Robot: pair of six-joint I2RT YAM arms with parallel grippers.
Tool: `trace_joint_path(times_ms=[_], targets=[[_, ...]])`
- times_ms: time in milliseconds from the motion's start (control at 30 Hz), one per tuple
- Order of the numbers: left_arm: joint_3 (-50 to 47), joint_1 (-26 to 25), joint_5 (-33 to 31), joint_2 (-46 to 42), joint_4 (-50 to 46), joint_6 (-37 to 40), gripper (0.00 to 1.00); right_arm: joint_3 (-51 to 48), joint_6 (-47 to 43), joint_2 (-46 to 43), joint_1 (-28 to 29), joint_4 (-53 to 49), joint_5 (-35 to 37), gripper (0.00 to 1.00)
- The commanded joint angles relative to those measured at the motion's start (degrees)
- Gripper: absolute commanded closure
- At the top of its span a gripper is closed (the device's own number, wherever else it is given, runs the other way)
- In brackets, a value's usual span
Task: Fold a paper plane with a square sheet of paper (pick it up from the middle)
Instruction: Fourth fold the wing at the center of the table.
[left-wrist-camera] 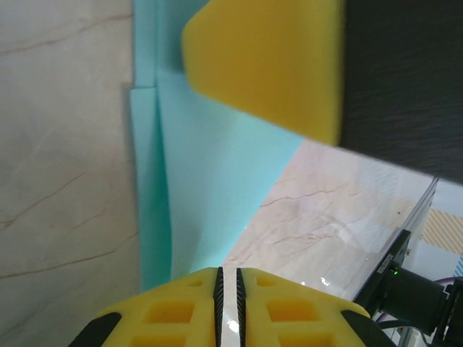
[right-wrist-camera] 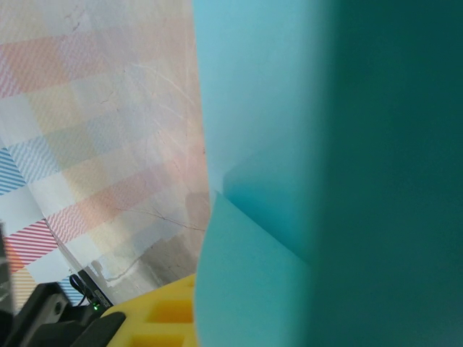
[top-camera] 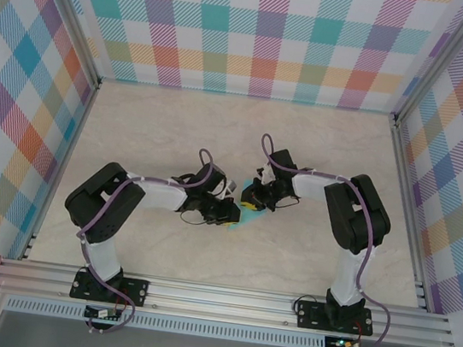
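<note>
Seen from above, two robot arms meet at the middle of the pale marbled table [top-camera: 178,123], which is walled in by checked panels [top-camera: 260,31]. The left gripper [top-camera: 230,214] and the right gripper [top-camera: 253,201] stand close together over the table's centre, and a small piece of the turquoise square sheet of paper [top-camera: 251,215] shows between them on the tabletop. From the left wrist, the sheet [left-wrist-camera: 210,195] lies flat on the table [left-wrist-camera: 65,181], already partly folded, with a narrow flap doubled along its left edge and a slanting edge on its right. The left gripper [left-wrist-camera: 228,293] has its yellow fingers drawn almost together, with only a thin slit between them at the sheet's near end. Whether that slit pinches the paper cannot be told. At the far end of the sheet a yellow pad [left-wrist-camera: 268,65] of the right gripper rests over the paper, with a dark body beside it. From the right wrist, the sheet [right-wrist-camera: 275,144] rises close before the lens, its right part in deep shadow, and covers most of a yellow finger [right-wrist-camera: 159,318]. The right gripper is slightly open, but whether it has hold of the paper cannot be told.
</note>
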Motion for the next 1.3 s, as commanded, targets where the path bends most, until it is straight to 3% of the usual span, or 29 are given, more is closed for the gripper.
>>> trace_joint_path(times_ms=[0, 367, 833, 1100, 1267], targets=[[-2.6, 0.2, 1.9, 1.0, 1.0, -0.8, 0.85, -1.6, -1.0, 2.1, 0.2, -3.7, 4.4, 0.85], [-6.6, 0.3, 1.3, 0.0, -3.6, 0.5, 0.85, -2.1, -0.8, 1.9, 0.2, -3.8, 5.0, 0.85], [-5.9, 0.3, -2.2, -10.4, -3.9, -1.1, 0.86, -2.6, -0.8, 1.9, 0.2, -3.6, 5.3, 0.85], [4.1, 0.5, -3.9, -1.6, -1.5, -1.9, 0.84, -2.5, -0.5, 2.0, 0.1, -3.5, 5.3, 0.85], [4.4, 0.5, -3.7, 4.2, 0.3, -3.3, 0.84, -2.8, -0.4, 1.4, 0.2, -3.3, 5.4, 0.84]])
